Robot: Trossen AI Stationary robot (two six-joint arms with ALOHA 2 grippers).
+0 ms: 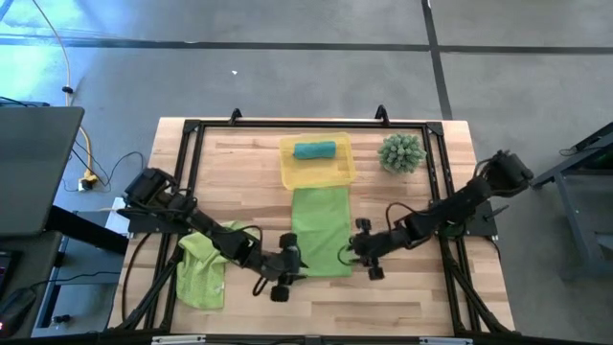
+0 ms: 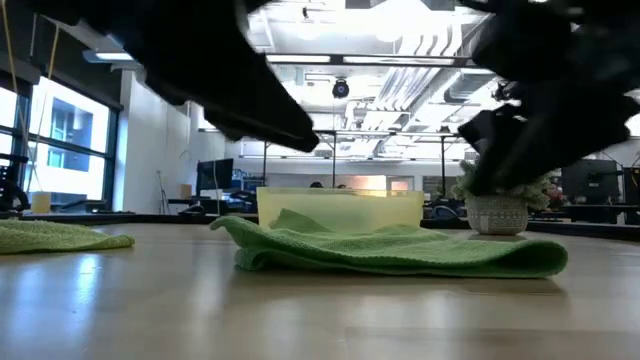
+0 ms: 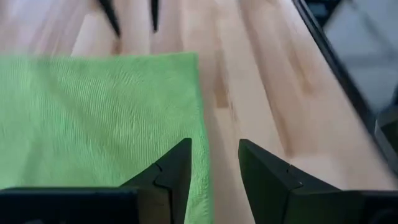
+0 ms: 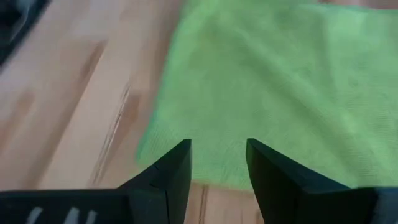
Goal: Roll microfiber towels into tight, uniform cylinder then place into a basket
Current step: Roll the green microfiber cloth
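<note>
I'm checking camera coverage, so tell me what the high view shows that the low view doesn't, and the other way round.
Only the high view shows the rolled teal towel lying inside the yellow basket, and both arms whole, with the open left gripper and the open right gripper at the near corners of the spread lime-green towel. Only the low view shows the room behind the table. Both show that towel, the basket, the crumpled lime-green towel and the spiky green plant.

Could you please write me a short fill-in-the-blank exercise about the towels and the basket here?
1. The rolled towel lying in the basket is ____ in colour.
2. The flat green towel lies between the two ____.
3. The crumpled towel lies under the ____ arm.
4. The spiky plant stands ____ the basket.

Missing words: teal; grippers; left; beside
</note>
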